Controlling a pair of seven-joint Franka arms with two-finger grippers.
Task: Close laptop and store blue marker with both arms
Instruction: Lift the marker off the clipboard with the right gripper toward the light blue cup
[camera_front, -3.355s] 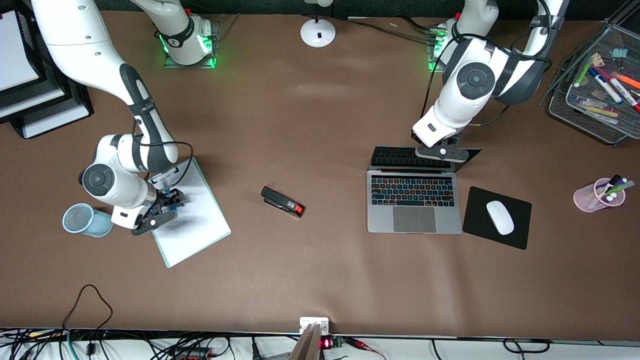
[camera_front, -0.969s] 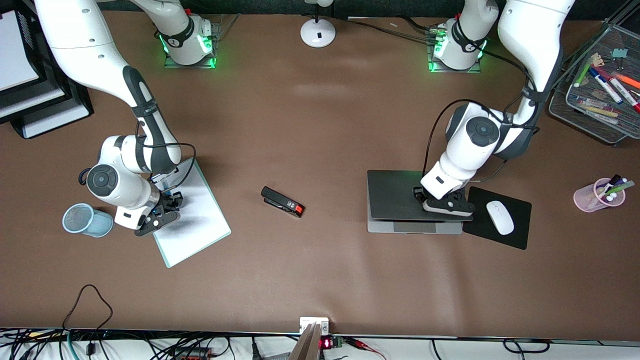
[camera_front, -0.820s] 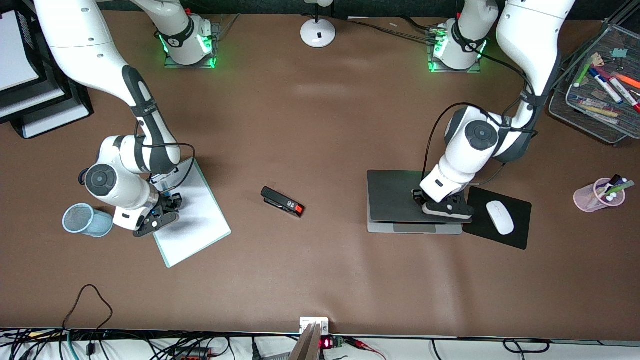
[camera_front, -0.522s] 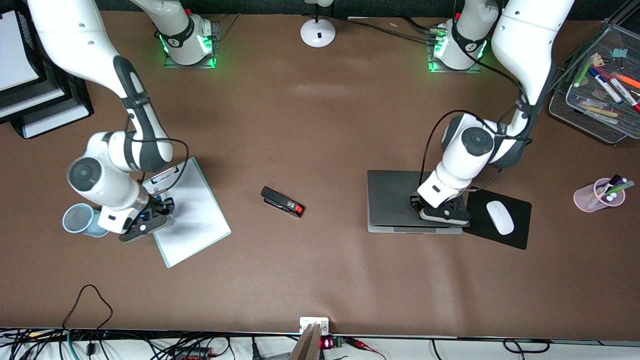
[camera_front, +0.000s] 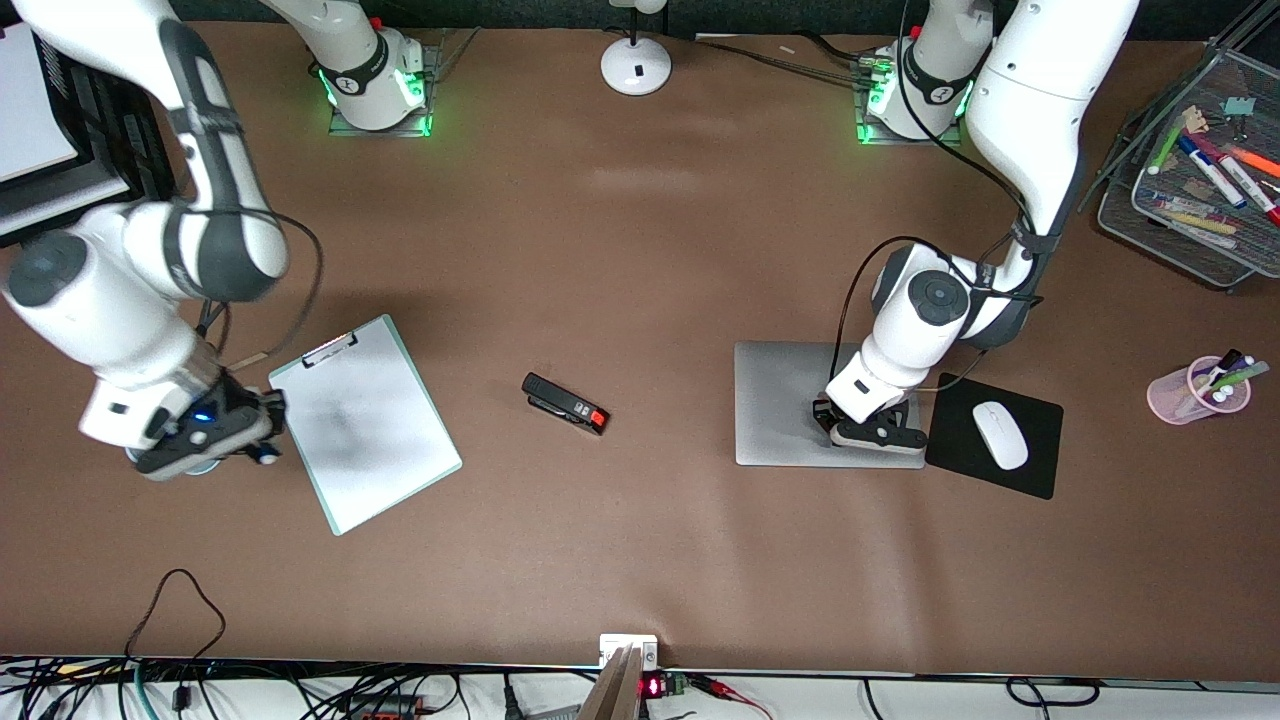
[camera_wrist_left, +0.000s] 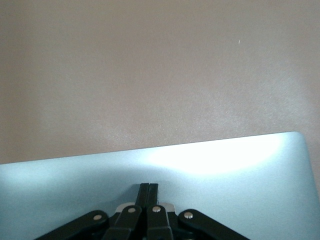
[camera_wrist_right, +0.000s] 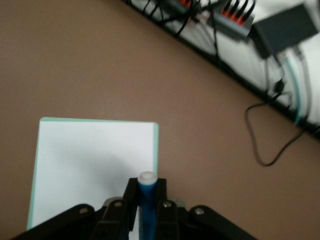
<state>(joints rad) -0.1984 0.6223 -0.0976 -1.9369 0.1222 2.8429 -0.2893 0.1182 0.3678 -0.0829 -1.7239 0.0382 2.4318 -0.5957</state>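
The laptop (camera_front: 785, 400) lies closed on the table, its silver-grey lid flat. My left gripper (camera_front: 868, 432) is shut and empty, its fingertips (camera_wrist_left: 149, 190) resting on the lid (camera_wrist_left: 235, 170) near the edge that faces the front camera. My right gripper (camera_front: 212, 445) is raised in the air beside the clipboard (camera_front: 365, 425), toward the right arm's end of the table. In the right wrist view it (camera_wrist_right: 146, 186) is shut on the blue marker (camera_wrist_right: 147, 192), whose whitish end sticks out between the fingers. The marker is mostly hidden in the front view.
A black stapler (camera_front: 565, 403) lies mid-table. A mouse (camera_front: 1000, 435) sits on a black mouse pad (camera_front: 960, 470) beside the laptop. A pink cup (camera_front: 1195, 392) of pens and a mesh tray (camera_front: 1190, 240) of markers stand at the left arm's end. A lamp base (camera_front: 636, 65) stands between the arm bases.
The left gripper has pushed the laptop lid fully down. The right arm has lifted the blue marker off the clipboard and moved toward the right arm's end, covering the blue mesh cup.
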